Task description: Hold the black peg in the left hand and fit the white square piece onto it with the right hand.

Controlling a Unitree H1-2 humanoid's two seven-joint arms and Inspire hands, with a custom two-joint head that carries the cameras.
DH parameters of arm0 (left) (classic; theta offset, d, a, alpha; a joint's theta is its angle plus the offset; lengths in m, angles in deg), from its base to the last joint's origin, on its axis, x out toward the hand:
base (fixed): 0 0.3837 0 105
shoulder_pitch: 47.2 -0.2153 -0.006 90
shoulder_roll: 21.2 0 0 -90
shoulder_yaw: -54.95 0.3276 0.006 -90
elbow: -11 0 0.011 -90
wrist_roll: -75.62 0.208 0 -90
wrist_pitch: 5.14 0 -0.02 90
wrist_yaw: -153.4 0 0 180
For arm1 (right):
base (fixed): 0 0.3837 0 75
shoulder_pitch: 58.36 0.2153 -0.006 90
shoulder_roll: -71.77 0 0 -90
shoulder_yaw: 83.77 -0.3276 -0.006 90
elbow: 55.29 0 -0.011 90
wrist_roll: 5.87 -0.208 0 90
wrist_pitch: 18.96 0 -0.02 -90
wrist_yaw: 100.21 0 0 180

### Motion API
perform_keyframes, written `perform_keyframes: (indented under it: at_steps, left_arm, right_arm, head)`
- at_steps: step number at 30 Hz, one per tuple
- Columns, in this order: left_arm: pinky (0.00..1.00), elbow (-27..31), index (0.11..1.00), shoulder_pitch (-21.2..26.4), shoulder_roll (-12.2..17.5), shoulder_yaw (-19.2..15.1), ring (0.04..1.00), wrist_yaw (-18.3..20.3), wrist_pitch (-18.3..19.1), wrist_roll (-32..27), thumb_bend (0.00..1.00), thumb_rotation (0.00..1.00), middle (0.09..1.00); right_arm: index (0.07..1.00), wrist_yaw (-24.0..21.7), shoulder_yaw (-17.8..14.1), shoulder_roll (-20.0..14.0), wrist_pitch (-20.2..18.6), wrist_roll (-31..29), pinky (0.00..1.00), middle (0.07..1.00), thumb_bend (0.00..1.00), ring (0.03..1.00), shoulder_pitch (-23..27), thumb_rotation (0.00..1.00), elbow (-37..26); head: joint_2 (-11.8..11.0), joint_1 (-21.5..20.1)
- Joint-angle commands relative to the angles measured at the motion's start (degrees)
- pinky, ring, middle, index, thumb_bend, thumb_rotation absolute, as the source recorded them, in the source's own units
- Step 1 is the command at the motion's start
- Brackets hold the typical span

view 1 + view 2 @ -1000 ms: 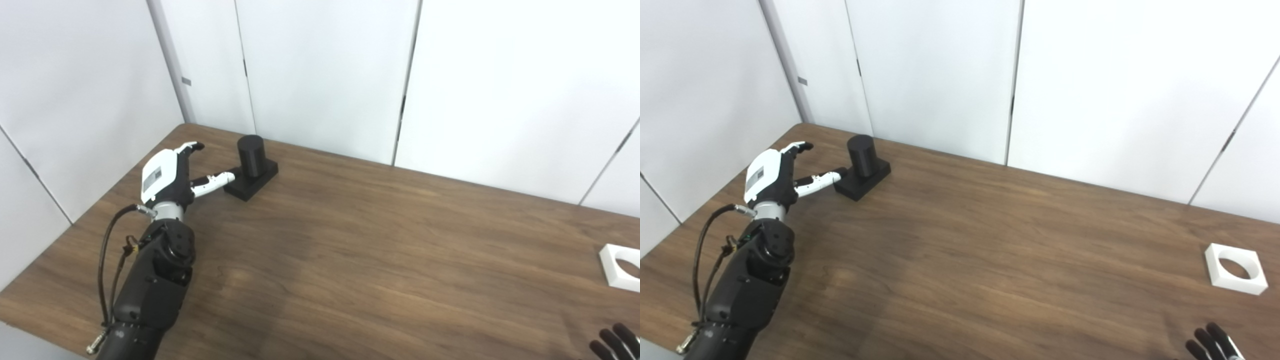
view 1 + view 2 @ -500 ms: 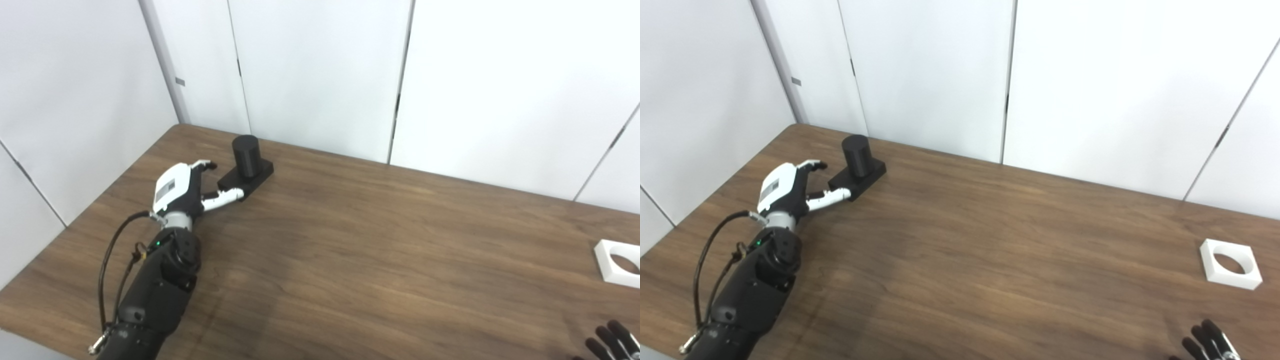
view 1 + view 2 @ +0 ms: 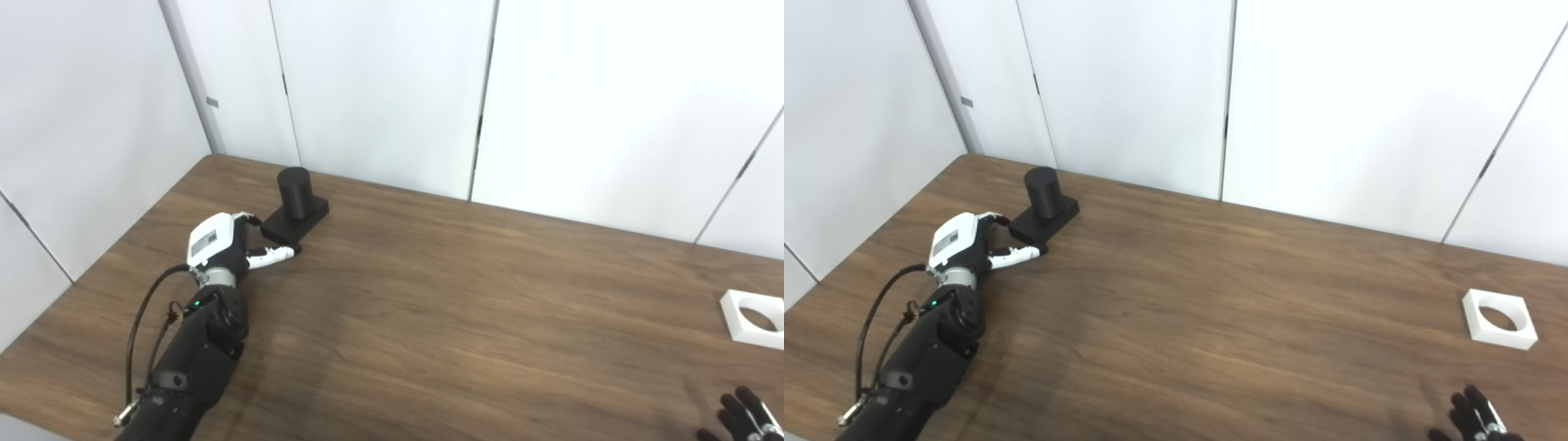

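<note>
Left eye view: the black peg (image 3: 295, 204), an upright cylinder on a square base, is set near the far left corner of the surface (image 3: 429, 318). The left hand (image 3: 229, 245) is placed at the base's near corner, fingers spread w/ the thumb (image 3: 272, 255) along the front edge and the other fingers curled toward the left side. No grip appears to be closed yet; whether the tips are already touching the base can't be told at this res. This straddling pose is judged to be a setup for clamping the base, so the peg is kept vertical for the fit.

The white square piece (image 3: 1499, 318), w/ its round hole facing up, is lying flat well apart, near the right edge. Only dark fingertips of the right hand (image 3: 1476, 421) are seen at the bottom corner, short of the piece; they look spread, holding nothing. It is judged to be waiting until the peg is secured.
</note>
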Motion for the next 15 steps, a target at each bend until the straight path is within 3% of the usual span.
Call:
perform_keyframes:
  at_steps: [1, 15]
  left_arm:
    - [0.93, -0.27, 0.767, 3.54, 2.19, 0.59, 0.908, -2.35, -1.15, 1.46, 1.00, 0.58, 0.877]
    - [0.91, -6.29, 0.782, 7.58, 1.33, 4.39, 0.888, -7.03, 1.12, 3.55, 1.00, 0.61, 0.867]
  right_arm:
    - [0.945, -0.18, -0.24, 0.42, 1.90, -0.31, 0.89, 0.929, 0.66, 0.959, 0.41, 1.00, -1.91]
    - [0.946, -0.20, -0.10, 0.46, 2.53, 0.19, 0.85, 0.922, 0.71, 0.937, 0.32, 1.00, -1.40]
  head:
    - [0.05, 0.03]
    - [-0.34, -0.64]
